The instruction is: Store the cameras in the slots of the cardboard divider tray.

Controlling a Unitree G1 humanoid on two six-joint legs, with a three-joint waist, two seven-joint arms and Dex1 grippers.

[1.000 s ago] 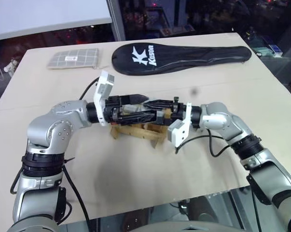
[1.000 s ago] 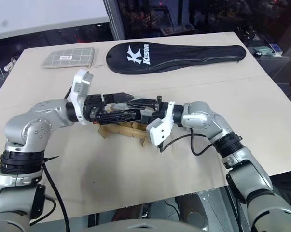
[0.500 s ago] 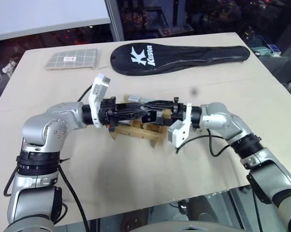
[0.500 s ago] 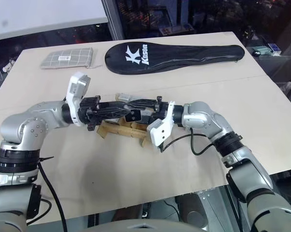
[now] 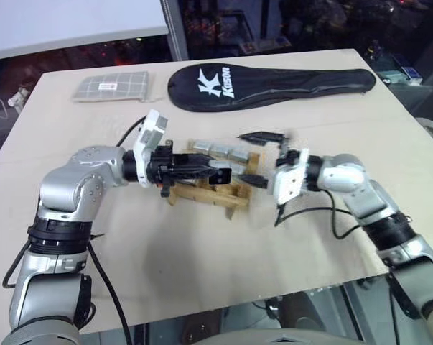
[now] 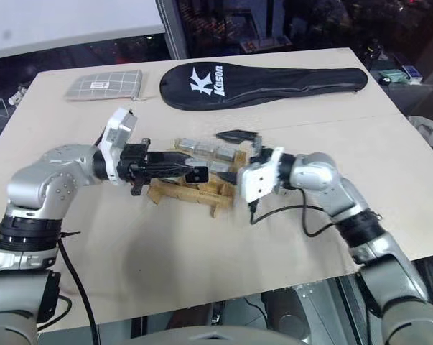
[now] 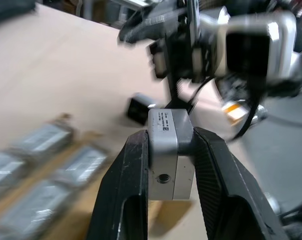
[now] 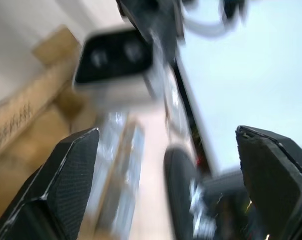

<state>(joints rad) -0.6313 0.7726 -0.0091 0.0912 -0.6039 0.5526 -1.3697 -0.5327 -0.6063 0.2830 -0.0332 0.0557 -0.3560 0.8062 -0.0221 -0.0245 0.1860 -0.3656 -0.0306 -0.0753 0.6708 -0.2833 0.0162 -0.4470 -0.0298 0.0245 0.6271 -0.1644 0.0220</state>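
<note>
Head stereo looks down over the table (image 5: 202,259); close wrist views face each other above it.

The long black racket cover (image 5: 270,85) bears a white "K" logo with the word "Kason".

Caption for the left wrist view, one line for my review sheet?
Left gripper shut on a silver metal block, with the open right gripper beyond it.
</note>
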